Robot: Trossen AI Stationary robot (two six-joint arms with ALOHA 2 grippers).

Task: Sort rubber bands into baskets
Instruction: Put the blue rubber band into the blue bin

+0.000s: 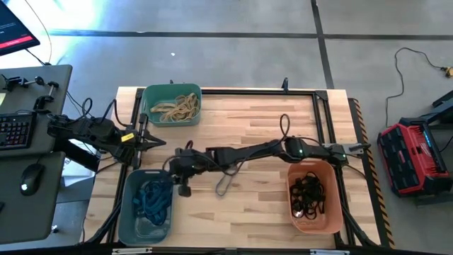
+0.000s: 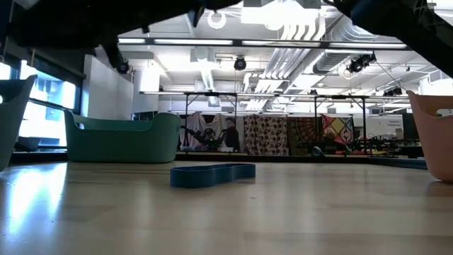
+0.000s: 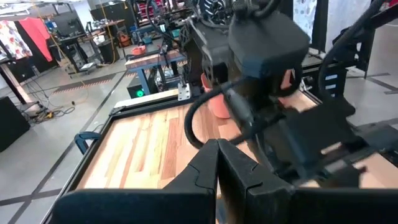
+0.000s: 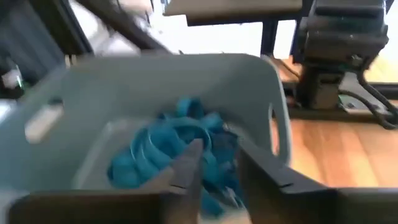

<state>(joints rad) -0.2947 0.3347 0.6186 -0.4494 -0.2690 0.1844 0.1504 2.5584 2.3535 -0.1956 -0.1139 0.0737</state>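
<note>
Almost done: the baskets (image 1: pixel 170 105) hold bands, one blue band (image 2: pixel 212 174) left on the surface (image 1: pixel 262 127). The right claw (image 4: pixel 217 165) hangs open over the grey-blue basket (image 4: pixel 155 81); the left claw (image 3: pixel 217 165) is closed.

Three baskets (image 1: pixel 172 105) on the table (image 1: pixel 241 113): one far-left, one near-left, one near-right; rubber bands (image 1: pixel 175 108) inside each.

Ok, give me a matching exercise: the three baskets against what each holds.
Baskets:
1. teal basket
2. grey-blue basket
3. orange basket

Contents:
A. black bands
B. tan bands
C. blue bands

Pairs: 1-B, 2-C, 3-A
</note>
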